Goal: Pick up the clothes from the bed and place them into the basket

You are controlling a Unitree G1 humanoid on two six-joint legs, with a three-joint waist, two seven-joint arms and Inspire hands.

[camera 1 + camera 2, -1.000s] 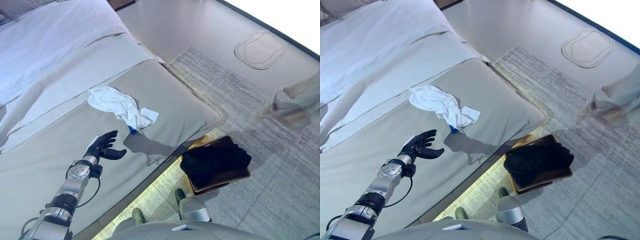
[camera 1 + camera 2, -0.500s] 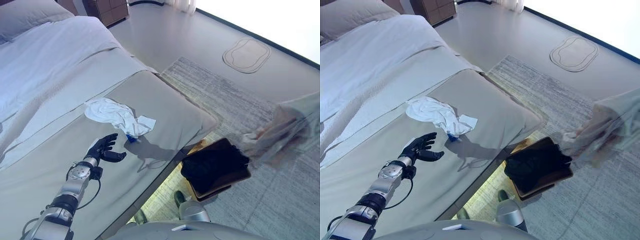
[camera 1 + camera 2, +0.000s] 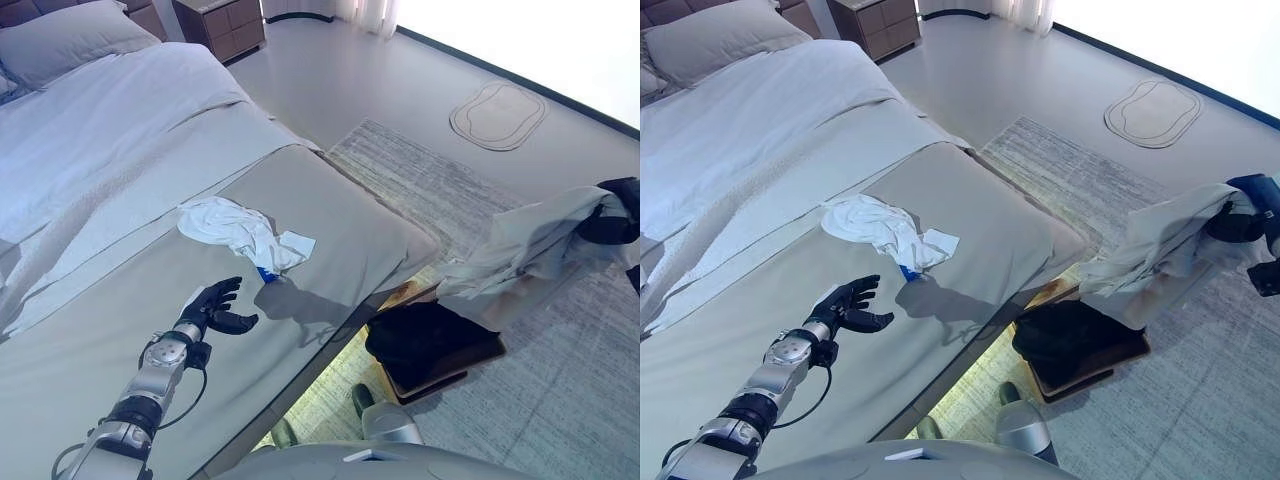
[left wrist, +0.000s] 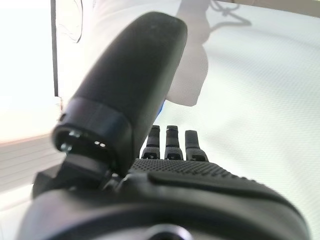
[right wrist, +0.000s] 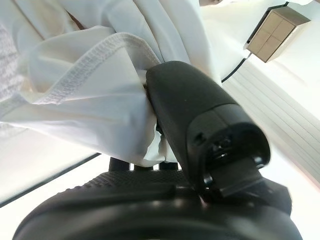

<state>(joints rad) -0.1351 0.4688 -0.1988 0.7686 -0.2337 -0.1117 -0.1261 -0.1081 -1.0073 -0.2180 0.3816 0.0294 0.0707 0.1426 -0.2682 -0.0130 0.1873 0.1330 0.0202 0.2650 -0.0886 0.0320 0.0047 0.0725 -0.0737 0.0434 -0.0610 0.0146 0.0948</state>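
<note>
My right hand [image 3: 612, 222] is shut on a pale grey garment [image 3: 530, 255] and holds it in the air above and right of the basket [image 3: 484, 353]. The garment also shows pinched under the thumb in the right wrist view [image 5: 95, 90]. The brown basket stands on the rug beside the bed's corner and holds dark clothes [image 3: 425, 335]. A white garment [image 3: 240, 228] lies crumpled on the grey bed cover [image 3: 90, 330], with something small and blue [image 3: 265, 274] at its near edge. My left hand [image 3: 215, 308] is open and empty over the cover, a little short of the white garment.
The bed [image 3: 110, 130] has white sheets and a pillow [image 3: 60, 40] at the far end. A nightstand [image 3: 222, 22] stands behind it. A grey rug [image 3: 560, 380] covers the floor at right. A flat oval object [image 3: 497, 106] lies on the floor beyond.
My right hand has swung the pale garment leftward, toward the basket; it now hangs over the basket's right side. The camera has tilted, showing more of the bed's far end. The left hand has sunk a little.
</note>
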